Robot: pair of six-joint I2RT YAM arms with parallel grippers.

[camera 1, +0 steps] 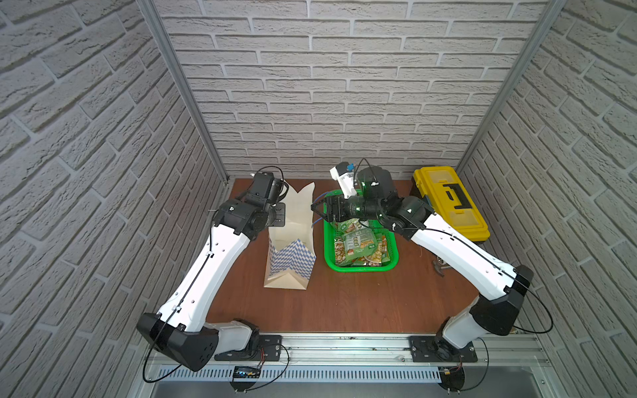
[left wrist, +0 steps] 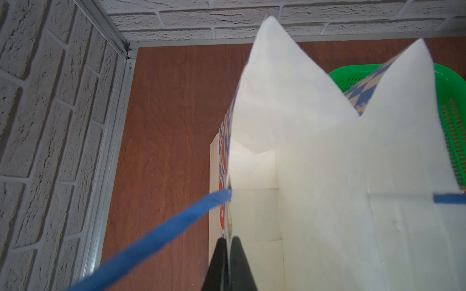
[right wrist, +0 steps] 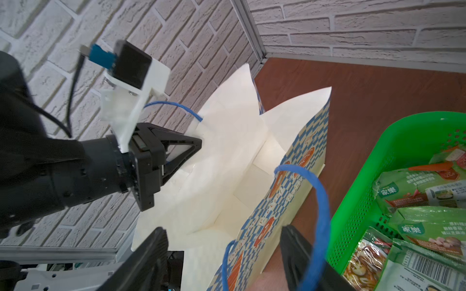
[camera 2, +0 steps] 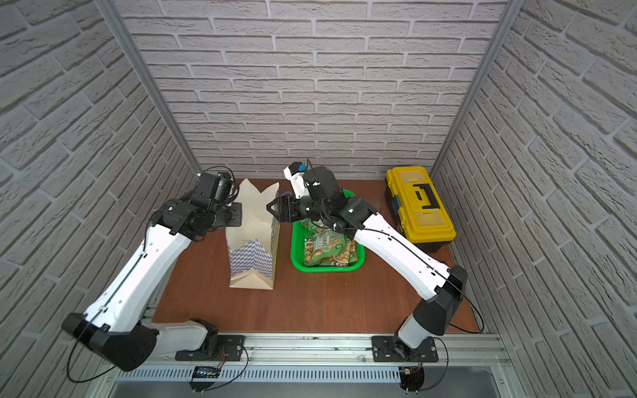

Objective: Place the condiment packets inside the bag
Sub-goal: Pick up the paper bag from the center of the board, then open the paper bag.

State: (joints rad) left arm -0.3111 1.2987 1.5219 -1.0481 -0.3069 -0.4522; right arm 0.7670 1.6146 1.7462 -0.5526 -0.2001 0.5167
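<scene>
- L gripper (left wrist: 228, 243): clamped on bag (camera 1: 293, 256) wall; mouth open.
- R gripper (right wrist: 223, 238): jaws apart, empty, at opp. rim.
- Step: bag prep. Next: R closes on opp. rim.

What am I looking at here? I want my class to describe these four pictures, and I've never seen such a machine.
Two white-and-black robot arms stand at a brown table, each ending in a two-fingered claw. Two pictures look down from overhead and are nearly identical. The other two come from a camera on each arm's wrist. On the table stand a blue-checked paper bag, a green basket full of green condiment packets, and a yellow toolbox. The left claw is shut on the bag's wall, apparently holding it open. The right claw is open at the bag's opposite rim, holding nothing.
</scene>
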